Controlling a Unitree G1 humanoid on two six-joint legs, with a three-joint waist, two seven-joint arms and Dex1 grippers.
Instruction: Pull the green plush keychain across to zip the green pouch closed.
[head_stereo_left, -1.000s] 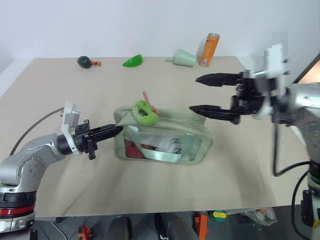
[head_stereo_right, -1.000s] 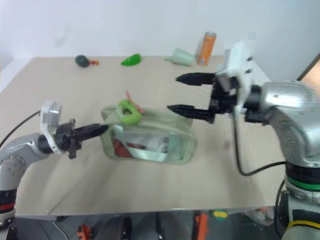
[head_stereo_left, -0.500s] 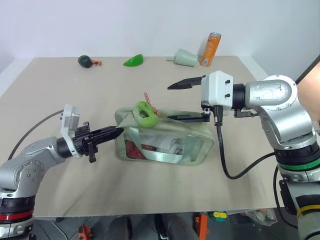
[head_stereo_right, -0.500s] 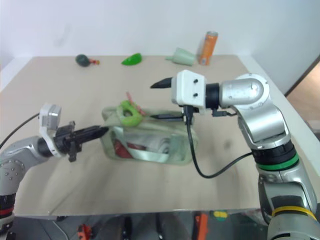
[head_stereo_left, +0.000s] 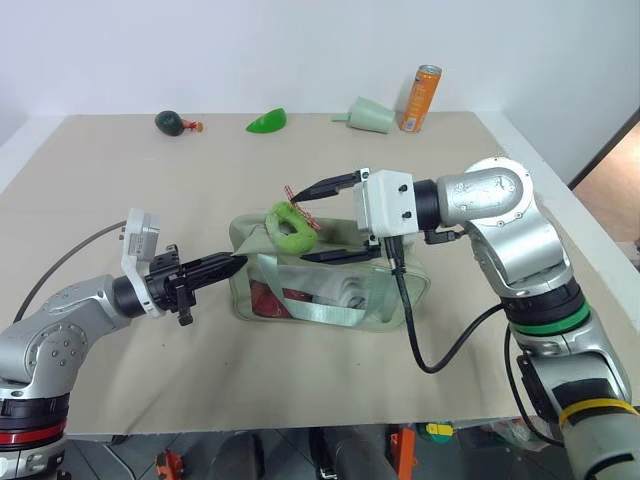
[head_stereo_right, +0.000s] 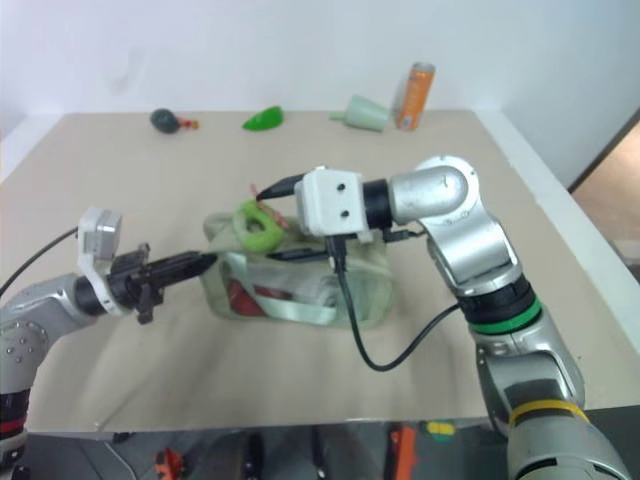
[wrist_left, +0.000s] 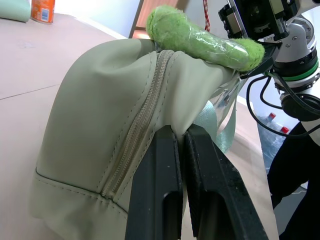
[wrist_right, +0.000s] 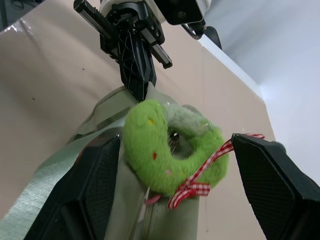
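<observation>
Clamped on the green pouch's left end, the left gripper pinches its fabric mid-table. Farther back, the right gripper spreads wide around the green plush keychain atop the pouch's zipper.

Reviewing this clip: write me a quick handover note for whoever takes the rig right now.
Left pincer: shut, pinching the end of the green pouch to hold it steady.
Right pincer: open, fingers either side of the green plush keychain, not yet closed on it.
The keychain sits on top of the pouch near the left pincer's end.
Done: pouch anchored, right pincer lined up.
Left: close on the keychain and pull it across to zip the pouch shut.
</observation>
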